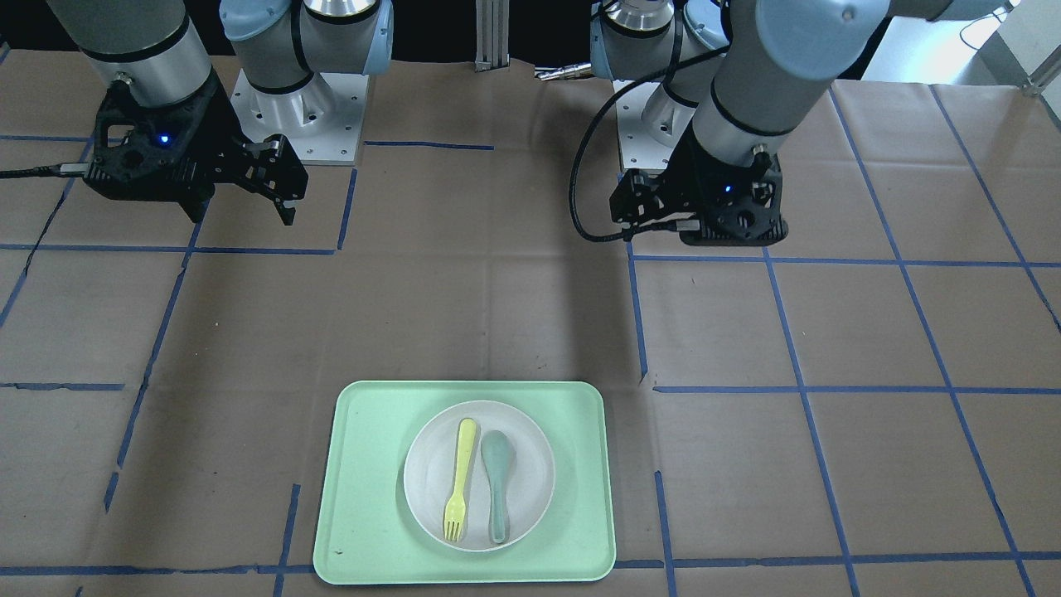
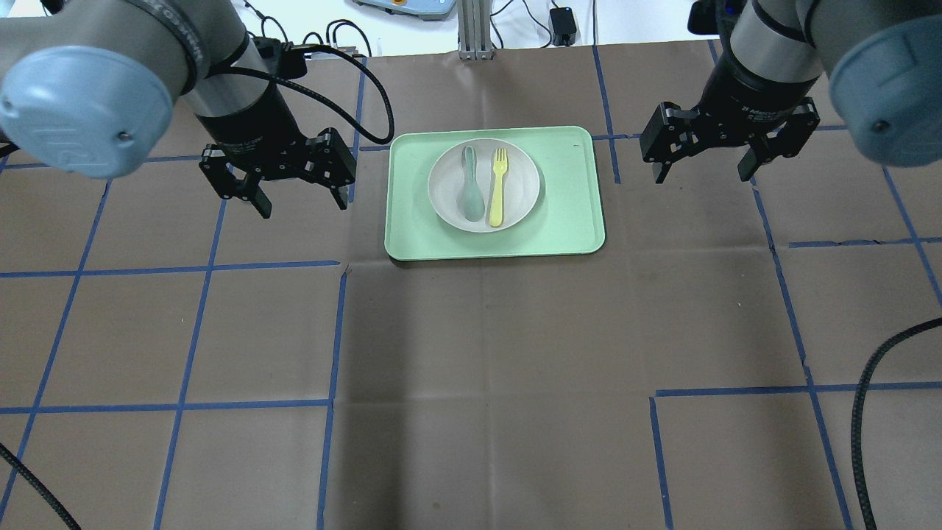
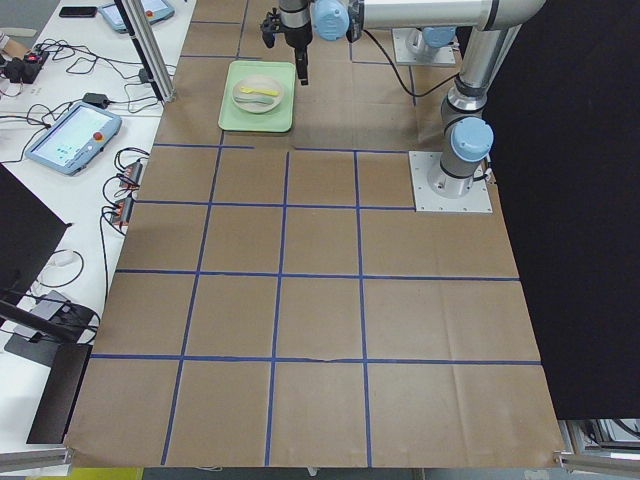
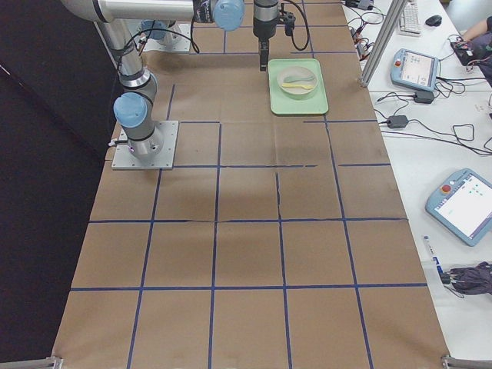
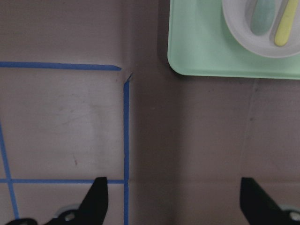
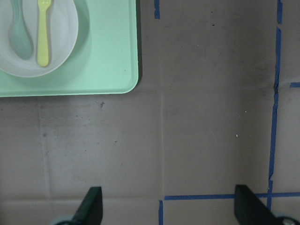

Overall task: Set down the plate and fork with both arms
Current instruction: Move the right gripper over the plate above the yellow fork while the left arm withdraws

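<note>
Tray (image 1: 365, 497) sat on counter (image 1: 514, 315), plate (image 1: 530, 473) centred in it. Fork (image 1: 460, 477) and spoon (image 1: 496, 485) lay side by side on plate, parallel, not touching. Left fingers (image 2: 262, 202) spread wide, holding nothing, above counter just beside tray's short edge. Right fingers (image 2: 659, 168) likewise spread and unladen, off opposite edge.

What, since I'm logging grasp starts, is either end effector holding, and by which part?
Nothing. The left end effector and right end effector are both open and empty, either side of the tray; the fork lies on the plate.
</note>
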Robot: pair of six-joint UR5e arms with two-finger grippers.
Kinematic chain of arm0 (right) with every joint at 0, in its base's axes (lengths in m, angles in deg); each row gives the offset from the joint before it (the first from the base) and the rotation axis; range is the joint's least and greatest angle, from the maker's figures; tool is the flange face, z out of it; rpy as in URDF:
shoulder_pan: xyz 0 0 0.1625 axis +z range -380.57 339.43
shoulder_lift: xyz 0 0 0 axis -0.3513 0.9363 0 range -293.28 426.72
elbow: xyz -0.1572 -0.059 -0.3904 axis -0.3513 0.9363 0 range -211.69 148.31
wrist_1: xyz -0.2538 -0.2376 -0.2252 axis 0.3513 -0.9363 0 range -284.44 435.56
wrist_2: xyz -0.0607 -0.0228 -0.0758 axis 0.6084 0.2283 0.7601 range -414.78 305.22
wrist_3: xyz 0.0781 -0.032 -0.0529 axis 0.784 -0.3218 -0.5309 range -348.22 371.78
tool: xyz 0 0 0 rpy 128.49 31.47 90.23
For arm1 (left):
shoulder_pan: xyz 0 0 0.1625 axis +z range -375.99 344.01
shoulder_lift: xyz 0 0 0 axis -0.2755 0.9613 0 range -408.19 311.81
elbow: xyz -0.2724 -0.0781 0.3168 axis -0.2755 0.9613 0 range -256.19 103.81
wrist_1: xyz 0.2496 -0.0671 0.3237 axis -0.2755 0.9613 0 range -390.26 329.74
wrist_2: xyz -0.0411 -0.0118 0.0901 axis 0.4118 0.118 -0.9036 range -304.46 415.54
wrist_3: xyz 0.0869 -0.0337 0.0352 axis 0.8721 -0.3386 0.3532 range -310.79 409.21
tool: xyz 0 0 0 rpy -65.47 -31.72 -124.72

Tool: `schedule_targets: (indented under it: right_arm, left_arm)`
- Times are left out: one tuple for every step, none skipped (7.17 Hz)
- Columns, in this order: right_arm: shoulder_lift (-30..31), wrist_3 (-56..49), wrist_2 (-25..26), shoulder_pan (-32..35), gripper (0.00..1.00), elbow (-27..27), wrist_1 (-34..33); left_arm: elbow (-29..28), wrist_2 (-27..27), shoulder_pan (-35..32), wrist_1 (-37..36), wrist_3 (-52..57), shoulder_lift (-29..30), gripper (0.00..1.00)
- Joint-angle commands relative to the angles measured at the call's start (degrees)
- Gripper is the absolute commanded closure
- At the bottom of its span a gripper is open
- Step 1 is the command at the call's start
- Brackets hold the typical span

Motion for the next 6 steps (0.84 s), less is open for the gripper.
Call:
schedule_targets:
  right_arm:
    - [-4.03, 3.52, -0.14, 0.53, 0.00, 3.90, 0.40]
    - [-5.45, 3.97, -0.14, 0.71, 0.00, 5.23, 0.49]
    - [-6.60, 4.50, -0.23, 1.41, 0.00, 6.11, 0.23]
    - [-8.17, 6.07, -0.23, 2.90, 0.00, 7.43, 0.06]
    - [-11.32, 8.78, -0.14, 5.26, 0.00, 10.31, -0.12]
    - [-15.36, 11.07, -0.05, 7.81, 0.00, 14.69, -0.12]
  left_arm:
    - [1.36, -0.64, 2.62, 4.33, 7.53, -6.21, 0.00]
    - [1.81, -0.82, 3.50, 4.69, 7.83, -7.10, 0.00]
    - [1.81, -0.82, 4.03, 6.00, 8.62, -8.24, 0.00]
    - [1.81, -0.82, 4.30, 6.18, 8.71, -9.12, 0.00]
    - [1.73, -0.65, 5.26, 6.27, 8.71, -9.31, 0.00]
    - [1.20, -0.64, 7.01, 6.27, 8.19, -9.14, 0.00]
